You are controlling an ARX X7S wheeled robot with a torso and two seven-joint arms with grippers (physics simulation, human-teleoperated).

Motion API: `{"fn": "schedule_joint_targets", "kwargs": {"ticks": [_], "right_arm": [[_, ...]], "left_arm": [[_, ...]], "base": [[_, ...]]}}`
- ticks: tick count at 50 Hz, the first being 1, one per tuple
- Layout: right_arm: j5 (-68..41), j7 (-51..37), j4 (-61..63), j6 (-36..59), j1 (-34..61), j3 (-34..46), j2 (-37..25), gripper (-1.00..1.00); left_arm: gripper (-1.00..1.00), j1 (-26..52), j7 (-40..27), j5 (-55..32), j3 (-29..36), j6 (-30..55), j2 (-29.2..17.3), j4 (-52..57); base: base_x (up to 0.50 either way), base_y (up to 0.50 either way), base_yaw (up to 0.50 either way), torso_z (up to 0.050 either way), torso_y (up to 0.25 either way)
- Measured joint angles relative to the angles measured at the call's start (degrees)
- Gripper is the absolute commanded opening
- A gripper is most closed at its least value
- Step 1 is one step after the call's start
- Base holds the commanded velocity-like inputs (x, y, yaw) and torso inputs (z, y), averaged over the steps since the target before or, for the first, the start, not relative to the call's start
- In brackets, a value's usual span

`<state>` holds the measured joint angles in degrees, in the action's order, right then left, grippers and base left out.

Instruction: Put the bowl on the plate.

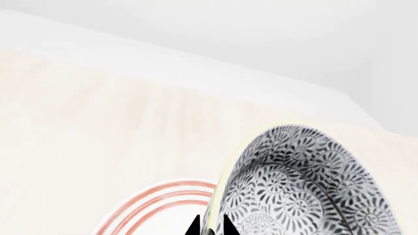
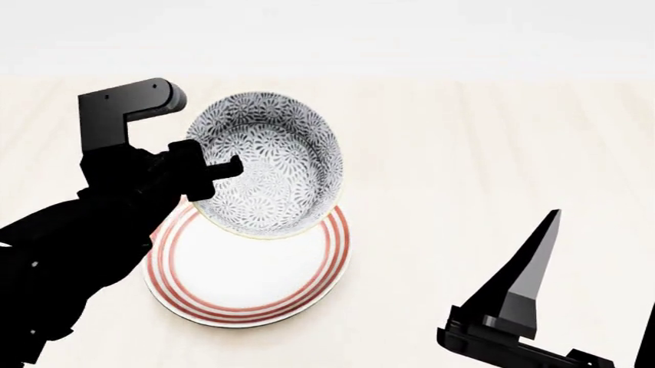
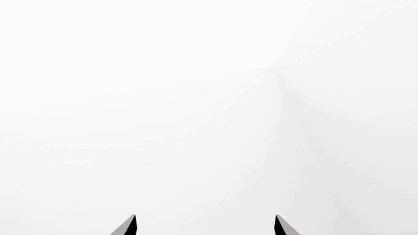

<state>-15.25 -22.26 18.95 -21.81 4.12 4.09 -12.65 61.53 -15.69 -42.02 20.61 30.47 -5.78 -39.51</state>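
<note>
The left tool (image 2: 210, 170) is gripping the bowl (image 2: 268, 165) by its rim, one finger inside and one outside, as the left wrist view shows with the two tips (image 1: 225, 226) pinching the wall. The bowl is hanging tilted above the far part of the plate (image 2: 248, 268), and it seems to be clear of it, though contact is hard to judge. The plate is lying flat on the worktop (image 2: 492, 169), toward its near edge. The right tool (image 3: 205, 225) is standing open and holding nothing, well apart from the plate.
</note>
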Motion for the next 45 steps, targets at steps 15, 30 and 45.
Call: {"fn": "schedule_joint_targets", "kwargs": {"ticks": [15, 30, 45], "right_arm": [[-0.19, -0.19, -0.23, -0.34, -0.11, 0.62, -0.39, 1.0], [-0.28, -0.5, -0.39, -0.67, -0.26, 1.09, -0.76, 1.0], [-0.37, -0.85, -0.58, -0.95, -0.34, 1.44, -1.12, 1.0]], "left_arm": [[-1.0, 8.06, 3.84, -0.95, -0.96, -1.61, 2.54, -18.03], [-1.0, 11.2, 6.11, -3.9, 2.35, -2.1, 4.06, -27.29], [-1.0, 12.15, 6.39, -12.01, 9.7, -3.67, 4.44, -33.77]], "base": [[0.0, 0.0, 0.0, 0.0, 0.001], [0.0, 0.0, 0.0, 0.0, 0.0], [0.0, 0.0, 0.0, 0.0, 0.0]]}}
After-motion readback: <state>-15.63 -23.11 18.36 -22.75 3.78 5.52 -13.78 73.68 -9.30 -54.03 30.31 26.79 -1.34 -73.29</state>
